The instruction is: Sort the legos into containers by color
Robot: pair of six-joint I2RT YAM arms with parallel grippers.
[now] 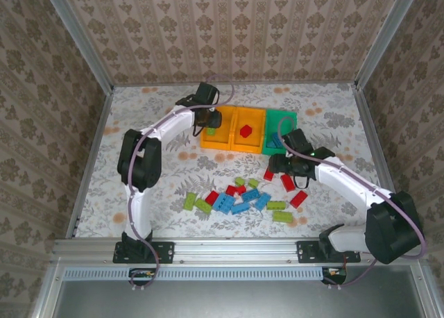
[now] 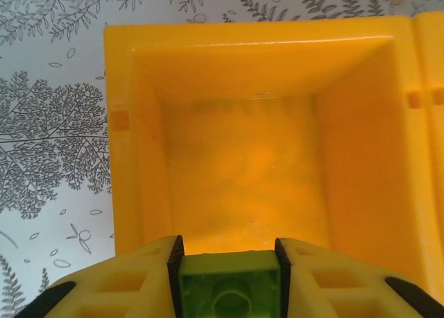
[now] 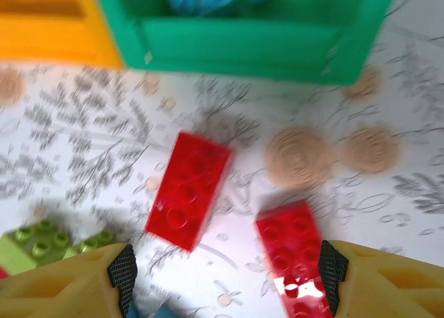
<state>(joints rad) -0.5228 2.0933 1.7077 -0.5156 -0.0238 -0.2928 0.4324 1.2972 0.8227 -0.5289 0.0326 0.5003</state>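
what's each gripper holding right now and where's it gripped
Left gripper clamps a lime green lego by its two opposite sides, above the orange bin. Right gripper is open, holding nothing.

Left gripper point(image 1: 209, 122) hovers over leftmost orange bin point(image 1: 216, 144).

fern-printed table cover point(image 1: 326, 110), damask wallpaper walls point(image 1: 236, 33), metal rail point(image 1: 229, 248) along the near edge

Left gripper point(image 2: 229, 262) clamps green lego point(image 2: 229, 294); right gripper point(image 3: 227, 271) open, seemingly hovering low
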